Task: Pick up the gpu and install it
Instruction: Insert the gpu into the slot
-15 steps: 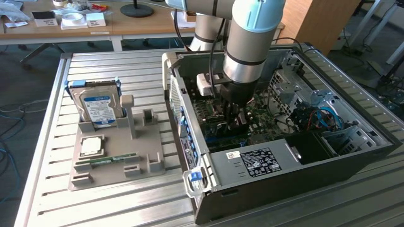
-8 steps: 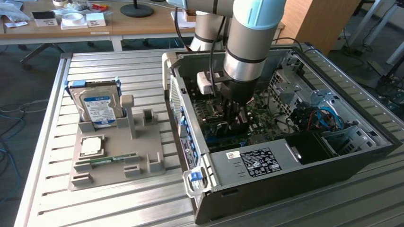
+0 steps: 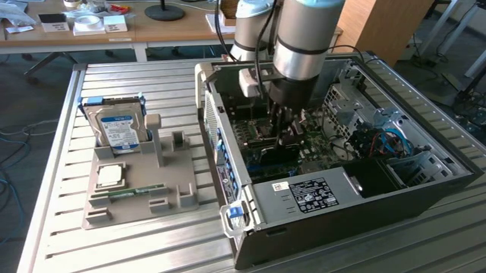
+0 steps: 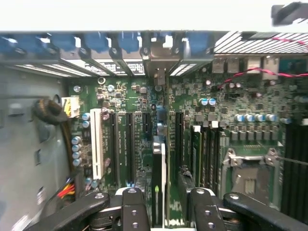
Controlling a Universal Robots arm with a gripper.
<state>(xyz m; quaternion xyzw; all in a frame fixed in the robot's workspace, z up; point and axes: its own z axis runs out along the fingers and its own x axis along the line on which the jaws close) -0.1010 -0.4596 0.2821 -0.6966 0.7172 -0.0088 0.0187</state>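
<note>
Gripping nothing, one end effector [image 4: 162,204]

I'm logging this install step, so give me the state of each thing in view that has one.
Thin dark gpu card: edge-on between the end effector fingers, standing in its slot on the green motherboard.
Black computer case: lying on its side, side panel off.
Silver hard drive with blue-white label: upright in the grey holder.
Slim green memory stick: on its long edge in the holder.

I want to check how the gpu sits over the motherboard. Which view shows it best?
The wrist view: the gpu appears edge-on between the jaws of the gripper, in one of the motherboard's expansion slots. In the exterior view, the arm inside the computer case hides part of it.
</note>
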